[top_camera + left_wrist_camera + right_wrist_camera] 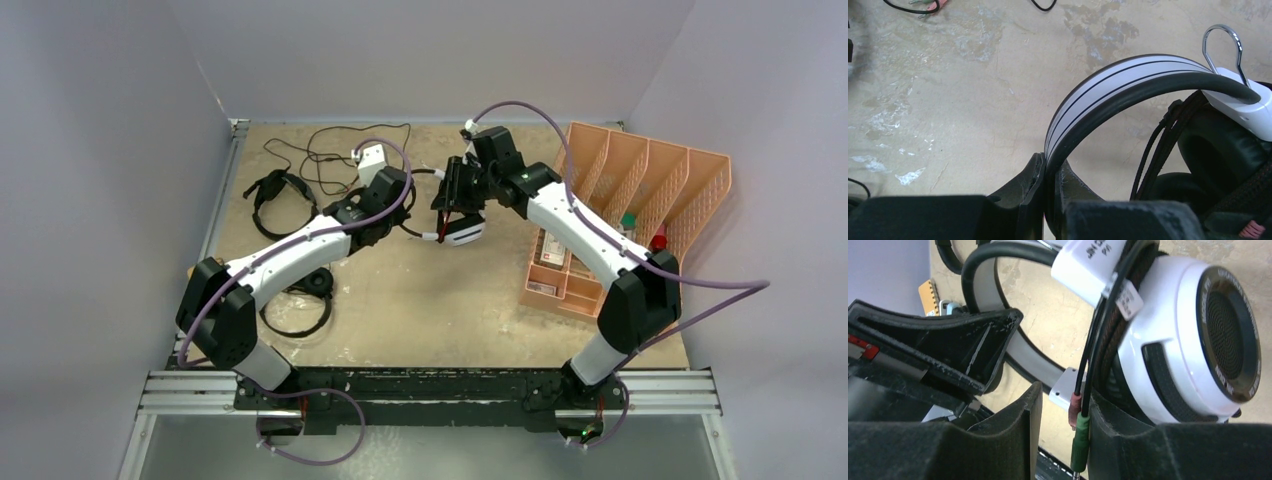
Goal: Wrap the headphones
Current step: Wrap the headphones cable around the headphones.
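Note:
The white-and-black headphones [462,230] are held up over the middle of the table. My left gripper [403,215] is shut on their headband [1128,75], which stands pinched between the two fingers in the left wrist view. My right gripper [1065,400] is open beside the white ear cup [1188,340]. The cable is wound round the cup, and its green and pink plugs [1079,432] hang between my jaws against the right finger. The small black headphones [275,190] lie at the back left. The larger black pair [300,300] lies under my left arm.
Loose black cable [330,150] trails across the back of the table. An orange divided rack [640,170] with small boxes [555,265] in it stands at the right. Grey walls close in the left, back and right sides.

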Tool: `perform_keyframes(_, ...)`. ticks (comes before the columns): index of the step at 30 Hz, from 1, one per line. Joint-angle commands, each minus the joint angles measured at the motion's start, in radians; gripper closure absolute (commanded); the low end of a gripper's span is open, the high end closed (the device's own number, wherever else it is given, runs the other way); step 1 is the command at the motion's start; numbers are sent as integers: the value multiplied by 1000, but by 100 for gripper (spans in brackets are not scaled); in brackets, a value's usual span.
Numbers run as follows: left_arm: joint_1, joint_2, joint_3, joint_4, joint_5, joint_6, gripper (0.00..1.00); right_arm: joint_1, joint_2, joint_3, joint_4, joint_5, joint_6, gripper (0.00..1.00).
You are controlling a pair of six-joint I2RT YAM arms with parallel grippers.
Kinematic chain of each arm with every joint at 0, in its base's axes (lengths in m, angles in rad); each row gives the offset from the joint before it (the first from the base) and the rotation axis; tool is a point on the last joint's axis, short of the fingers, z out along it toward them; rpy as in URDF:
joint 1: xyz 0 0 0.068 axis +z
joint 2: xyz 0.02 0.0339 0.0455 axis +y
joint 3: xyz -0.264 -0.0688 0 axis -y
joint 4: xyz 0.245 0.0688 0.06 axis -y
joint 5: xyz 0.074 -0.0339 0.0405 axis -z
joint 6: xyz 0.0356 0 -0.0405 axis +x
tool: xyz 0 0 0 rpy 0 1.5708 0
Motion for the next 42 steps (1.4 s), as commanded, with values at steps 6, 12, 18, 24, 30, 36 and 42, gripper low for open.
perform_keyframes(6, 11, -85, -27, 235, -45, -63, 100, -6, -47, 82, -175, 11, -58, 58)
perform_keyframes(12, 13, -87, -19, 249, -53, -78, 100, -6, -50, 101, -200, 52, -82, 58)
perform_keyframes(18, 15, -103, -34, 271, -64, -78, 100, -6, -73, 100, -195, 48, -92, 58)
perform_keyframes(24, 25, -135, -66, 312, -56, -81, 100, -6, -96, 112, -206, 38, -113, 49)
perform_keyframes(30, 31, -163, -95, 358, -50, -73, 100, -6, -109, 116, -207, 43, -157, 48)
perform_keyframes(36, 41, -185, -134, 445, -45, -62, 100, -7, -129, 121, -199, 5, -186, 47)
perform_keyframes(42, 50, -201, -160, 562, -46, -31, 100, -7, -151, 98, -136, -94, -191, 44)
